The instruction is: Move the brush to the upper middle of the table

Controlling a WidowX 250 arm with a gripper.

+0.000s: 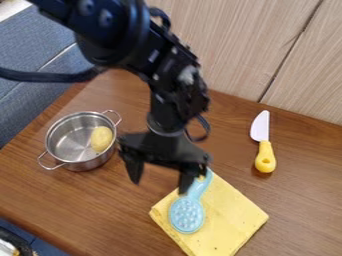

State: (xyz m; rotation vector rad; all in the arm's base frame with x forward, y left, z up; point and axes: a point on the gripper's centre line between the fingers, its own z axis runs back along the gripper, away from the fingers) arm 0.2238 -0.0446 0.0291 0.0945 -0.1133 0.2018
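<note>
Black gripper (160, 179) above a table (87, 197), its fingers apart, near a pale blue brush (186, 214).
The brush lay bristles up on a yellow cloth (234, 217), ungrasped. The task seemed to be at the approach; the next move called for centring the fingers over the handle (199, 187), lowering, then closing.

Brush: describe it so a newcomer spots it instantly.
On the wooden table, find the yellow cloth at the view's bottom. The brush lies on it, light blue with a rounded, bumpy head. Unlike the yellow-handled knife, its handle is blue.
</note>
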